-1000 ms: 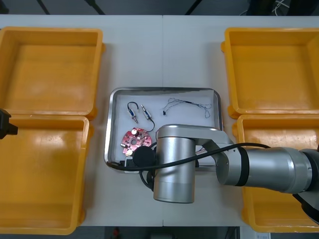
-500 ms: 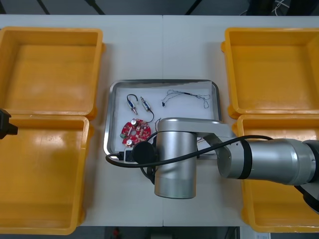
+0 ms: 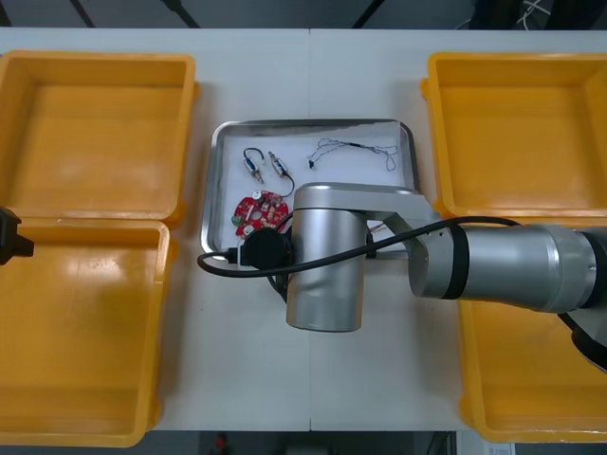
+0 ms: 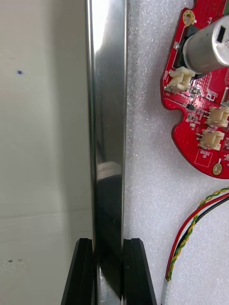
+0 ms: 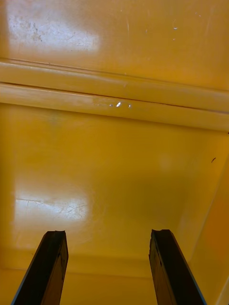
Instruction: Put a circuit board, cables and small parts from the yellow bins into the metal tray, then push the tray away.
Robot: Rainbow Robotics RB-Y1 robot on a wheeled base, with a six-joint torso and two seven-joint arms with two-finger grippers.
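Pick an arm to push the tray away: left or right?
Right. The right gripper has its jaws shut on the metal tray at its near rim, circuit board already inside. The left gripper hangs over a left yellow bin, jaws open, apart from the tray.

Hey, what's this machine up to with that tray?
The robot's right hand is clamped on the near rim of the metal tray and has been sliding it away across the table. A red circuit board and cables lie inside. The left hand waits open over a yellow bin.
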